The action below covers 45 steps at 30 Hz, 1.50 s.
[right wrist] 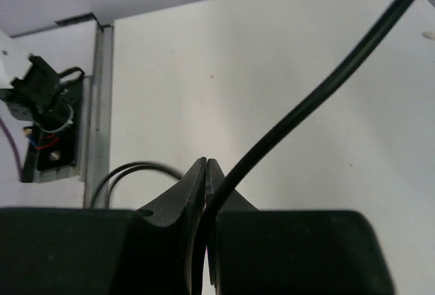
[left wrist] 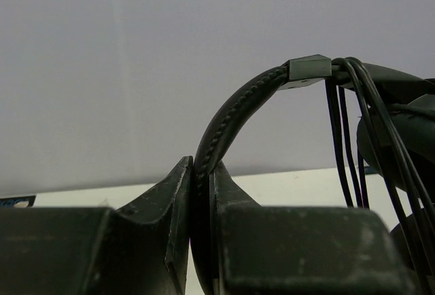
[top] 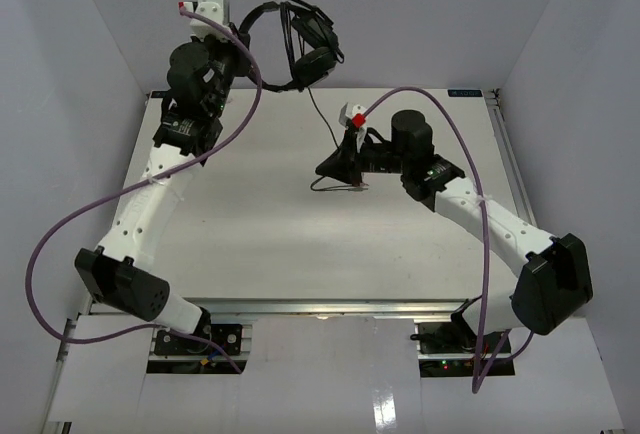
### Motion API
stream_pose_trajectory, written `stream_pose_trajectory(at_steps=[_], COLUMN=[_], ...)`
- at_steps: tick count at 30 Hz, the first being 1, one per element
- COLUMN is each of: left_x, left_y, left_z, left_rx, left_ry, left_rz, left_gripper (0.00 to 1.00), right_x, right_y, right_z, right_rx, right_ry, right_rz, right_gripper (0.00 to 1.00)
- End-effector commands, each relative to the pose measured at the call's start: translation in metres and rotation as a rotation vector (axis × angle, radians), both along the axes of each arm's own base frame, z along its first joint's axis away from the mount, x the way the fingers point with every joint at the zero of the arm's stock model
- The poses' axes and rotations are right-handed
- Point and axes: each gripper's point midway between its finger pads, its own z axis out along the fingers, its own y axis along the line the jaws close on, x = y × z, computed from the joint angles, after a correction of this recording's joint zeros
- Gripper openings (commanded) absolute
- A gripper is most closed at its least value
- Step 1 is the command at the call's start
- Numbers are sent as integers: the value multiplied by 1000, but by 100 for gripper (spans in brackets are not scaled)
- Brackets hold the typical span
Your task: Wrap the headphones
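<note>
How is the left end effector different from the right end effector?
The left end effector squeezes the thick, stitched headband; the right end effector pinches the thin, smooth cable. The left end effector holds the headphones up at the far end of the table; the right end effector sits over the table's middle. Both are shut on a part of the same headphones.

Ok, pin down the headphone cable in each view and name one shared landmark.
Top external: cable drops from upper centre to the right pincer.
Left wrist: its strands hang at the right edge.
Right wrist: it runs from top right into the shut pincer.
Shared landmark: white table.
</note>
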Motion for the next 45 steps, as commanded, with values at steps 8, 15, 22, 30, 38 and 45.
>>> stream_pose_trajectory(at_steps=[8,15,22,30,38,45], left_x=[45,37,7,-50,-102,-121], left_y=[-12,-21,-38,-76,-107,-111], left_z=[-158,-243,-267,-279,-281,-273], left_rx=[243,327,332,336,369,352], left_ry=[317,480,500,523,538,528], left_rz=[-26,-108,-263,-549,-772,-831], left_gripper=[0,0,0,0,0,0], right_x=[17,42,66,72,79,83], right_y=[2,-16,-43,-49,-50,-51], right_z=[12,22,44,40,50,50], right_rx=[-562,-795,-934,-980,-974,-942], right_ry=[-498,-829,-1041,-1195,-1240,-1220], right_rz=[-138,-322,-450,-464,-487,-480], right_gripper=[8,8,8,8,8,18])
